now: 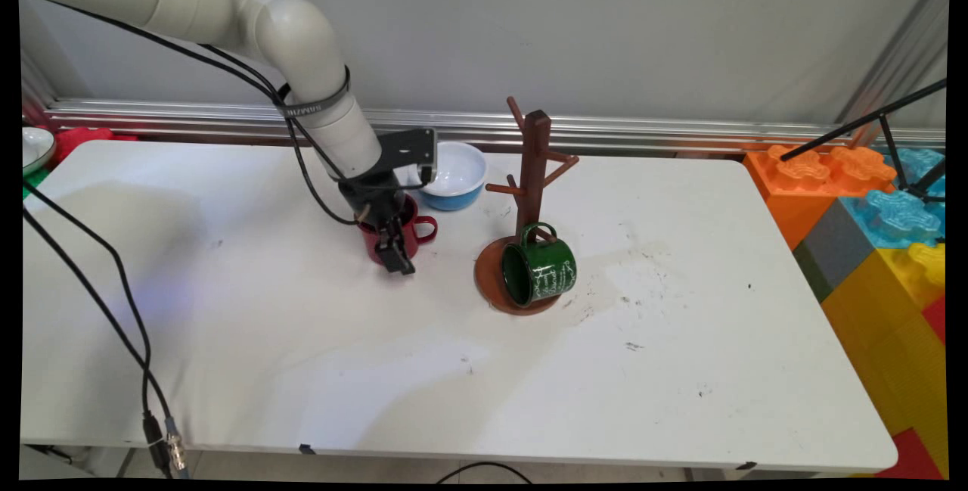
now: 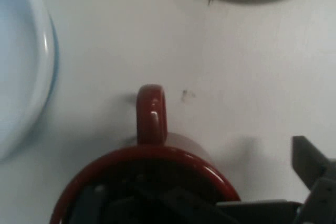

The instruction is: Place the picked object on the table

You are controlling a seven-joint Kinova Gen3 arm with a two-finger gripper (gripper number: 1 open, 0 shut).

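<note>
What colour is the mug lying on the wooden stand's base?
Dark green, with white markings on its side. The mug shows best in the main view, lying tipped over on the stand.

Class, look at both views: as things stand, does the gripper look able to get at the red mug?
Probably yes. The gripper is already at the red mug, one finger inside its rim, one outside. The blue bowl and the mug rack stand apart from it, so nothing blocks it.

A white counter (image 1: 302, 370), scuffed and stained, fills most of the room's near side. Behind the counter rises a plain grey wall (image 1: 605, 29) with a ribbed metal rail (image 1: 681, 135) along its foot. Right of the counter stands a stack of big plastic blocks (image 1: 877, 249), orange, blue, yellow, grey and red.
</note>
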